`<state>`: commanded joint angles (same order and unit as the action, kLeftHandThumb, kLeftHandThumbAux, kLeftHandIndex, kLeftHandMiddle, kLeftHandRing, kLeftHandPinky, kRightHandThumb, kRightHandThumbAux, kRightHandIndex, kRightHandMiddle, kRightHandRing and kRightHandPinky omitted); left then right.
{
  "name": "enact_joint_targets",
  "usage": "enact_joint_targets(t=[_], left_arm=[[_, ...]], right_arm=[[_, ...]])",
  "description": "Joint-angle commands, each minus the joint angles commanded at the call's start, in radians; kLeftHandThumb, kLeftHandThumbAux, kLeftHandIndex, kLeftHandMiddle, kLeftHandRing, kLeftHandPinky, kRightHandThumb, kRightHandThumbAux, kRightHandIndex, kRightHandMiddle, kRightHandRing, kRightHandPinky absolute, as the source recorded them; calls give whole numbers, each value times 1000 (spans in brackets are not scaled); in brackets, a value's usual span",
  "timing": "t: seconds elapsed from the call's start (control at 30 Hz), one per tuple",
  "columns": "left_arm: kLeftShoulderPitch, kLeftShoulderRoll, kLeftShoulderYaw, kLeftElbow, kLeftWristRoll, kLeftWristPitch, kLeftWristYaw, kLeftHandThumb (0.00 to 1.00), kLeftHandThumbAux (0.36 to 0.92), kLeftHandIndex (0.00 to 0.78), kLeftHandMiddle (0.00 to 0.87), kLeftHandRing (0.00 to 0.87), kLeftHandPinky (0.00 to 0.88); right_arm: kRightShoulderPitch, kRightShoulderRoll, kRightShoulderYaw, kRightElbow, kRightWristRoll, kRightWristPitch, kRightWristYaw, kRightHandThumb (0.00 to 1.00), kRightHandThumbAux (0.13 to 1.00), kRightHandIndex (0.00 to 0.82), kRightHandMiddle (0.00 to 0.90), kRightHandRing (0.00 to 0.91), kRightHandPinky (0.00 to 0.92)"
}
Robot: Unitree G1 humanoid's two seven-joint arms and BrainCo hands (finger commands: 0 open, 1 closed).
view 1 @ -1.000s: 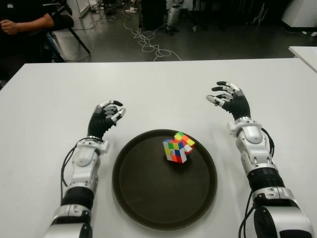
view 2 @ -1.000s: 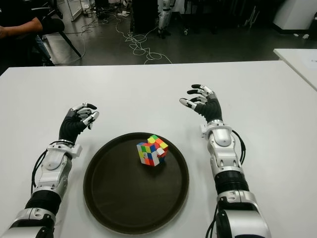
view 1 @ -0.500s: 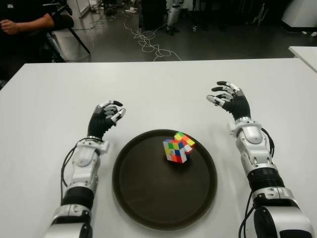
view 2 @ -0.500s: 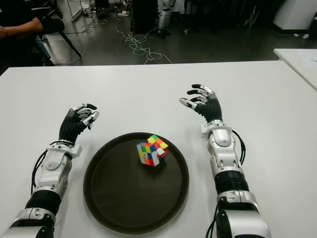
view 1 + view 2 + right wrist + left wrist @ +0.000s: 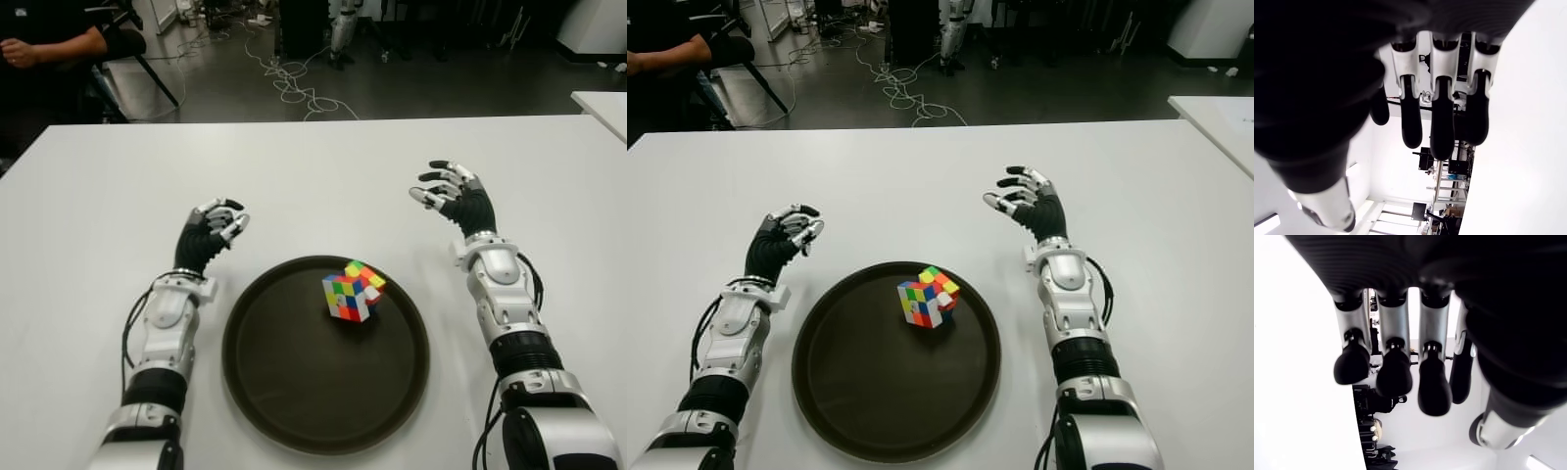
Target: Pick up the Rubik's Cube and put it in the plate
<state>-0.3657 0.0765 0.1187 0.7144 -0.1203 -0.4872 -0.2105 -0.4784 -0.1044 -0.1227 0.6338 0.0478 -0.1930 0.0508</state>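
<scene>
Rubik's Cube [image 5: 353,291] sits tilted in plate [image 5: 294,392], far part | left hand [image 5: 209,233], right hand [image 5: 453,197] flank plate over surface [image 5: 313,176], fingers loosely curled, empty | cube likely light, rigid, slick; layer misaligned, so take opposite flat faces.

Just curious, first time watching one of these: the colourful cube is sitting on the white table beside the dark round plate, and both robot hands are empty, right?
Not quite. The Rubik's Cube lies inside the plate, toward its far right part, not on the table, as both eye views show. Both the left hand and right hand are indeed empty.
</scene>
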Motion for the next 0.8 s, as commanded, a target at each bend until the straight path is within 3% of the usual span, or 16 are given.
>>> enact_joint_targets(t=[0.13, 0.47, 0.53, 0.63, 0.8], left_arm=[[1, 3, -2, -1, 5, -2, -1, 688, 717, 435, 763, 767, 743], [-1, 8, -2, -2, 14, 1, 11, 687, 718, 432, 729, 747, 739], [-1, 6, 1, -7, 11, 7, 18, 684, 719, 429, 660, 691, 703], [0, 2, 3, -31, 10, 29, 35, 677, 720, 420, 549, 601, 646], [6, 1, -2, -59, 18, 50, 55, 672, 723, 407, 405, 483, 557]], right_arm=[[0, 1, -1, 1, 1, -2, -3, 103, 801, 295, 421, 473, 513], [3, 3, 6, 1, -10, -13, -14, 9, 763, 261, 356, 370, 349], [8, 2, 14, -9, -18, -10, -16, 3, 735, 254, 336, 321, 213], [15, -2, 26, -17, -36, -25, -21, 1, 708, 253, 319, 276, 105], [21, -2, 33, -18, -48, -43, -27, 0, 705, 249, 304, 249, 69]])
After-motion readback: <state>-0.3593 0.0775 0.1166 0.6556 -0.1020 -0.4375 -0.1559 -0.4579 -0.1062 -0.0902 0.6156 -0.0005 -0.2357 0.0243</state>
